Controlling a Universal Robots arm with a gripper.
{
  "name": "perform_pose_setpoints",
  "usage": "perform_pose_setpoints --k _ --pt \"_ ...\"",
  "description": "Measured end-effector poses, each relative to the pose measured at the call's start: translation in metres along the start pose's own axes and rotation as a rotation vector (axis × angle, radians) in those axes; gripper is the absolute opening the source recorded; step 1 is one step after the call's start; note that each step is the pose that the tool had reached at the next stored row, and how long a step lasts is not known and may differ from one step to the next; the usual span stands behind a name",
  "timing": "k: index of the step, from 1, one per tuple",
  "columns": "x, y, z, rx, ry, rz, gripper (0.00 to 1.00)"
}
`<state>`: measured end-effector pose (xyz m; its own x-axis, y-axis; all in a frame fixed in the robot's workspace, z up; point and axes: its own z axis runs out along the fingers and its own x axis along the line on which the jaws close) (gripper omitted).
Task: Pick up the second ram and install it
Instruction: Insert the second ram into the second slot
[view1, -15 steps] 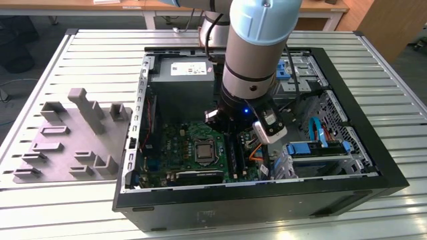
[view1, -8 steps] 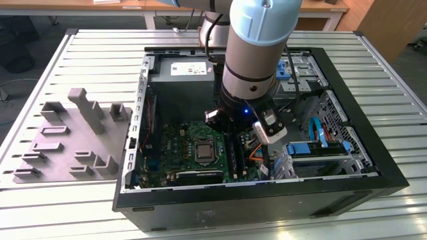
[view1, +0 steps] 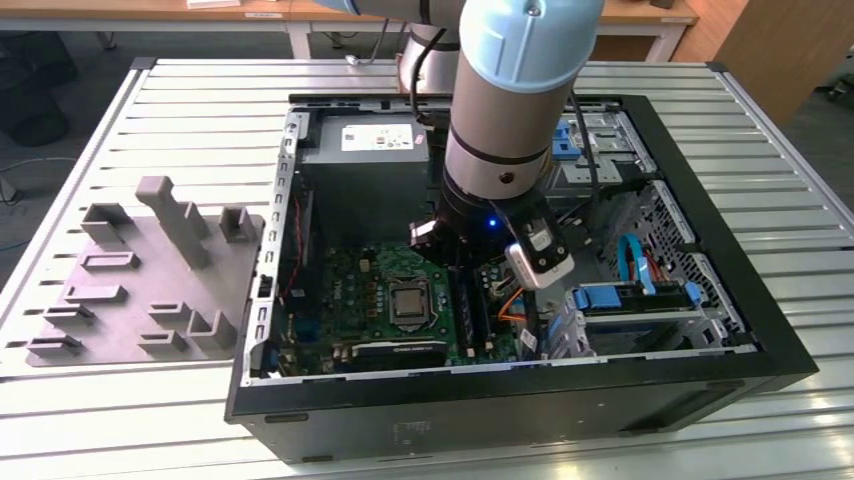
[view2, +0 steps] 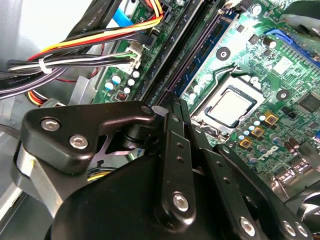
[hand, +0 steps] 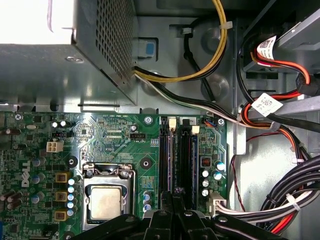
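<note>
The second ram (hand: 170, 160) is a thin blue-green stick standing edge-up in one of the long black memory slots of the motherboard (hand: 115, 135). In the second wrist view the second ram (view2: 207, 45) runs away from my fingertips. My gripper (view2: 172, 102) is shut, its black fingers pressed together right over the stick's near part, and the gripper (hand: 173, 196) sits low over the slots. I cannot tell whether the fingertips pinch the stick or only rest on it. In the exterior view the arm (view1: 507, 110) reaches down into the open computer case (view1: 534, 375).
A bare processor (hand: 106, 202) sits close beside the slots. Bundled cables (hand: 280, 200) and a drive cage (view1: 641, 300) crowd the other side. The power supply (view1: 360, 165) stands at the case's far end. A grey fixture block (view1: 147, 270) with upright posts lies at the exterior view's left.
</note>
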<state>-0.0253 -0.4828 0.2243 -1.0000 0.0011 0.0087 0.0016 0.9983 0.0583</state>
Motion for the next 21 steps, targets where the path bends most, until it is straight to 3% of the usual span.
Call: perform_pose_setpoints --k 21 --pt "-0.0005 -0.0002 0.0008 0.0001 -0.0011 0.021 0.12"
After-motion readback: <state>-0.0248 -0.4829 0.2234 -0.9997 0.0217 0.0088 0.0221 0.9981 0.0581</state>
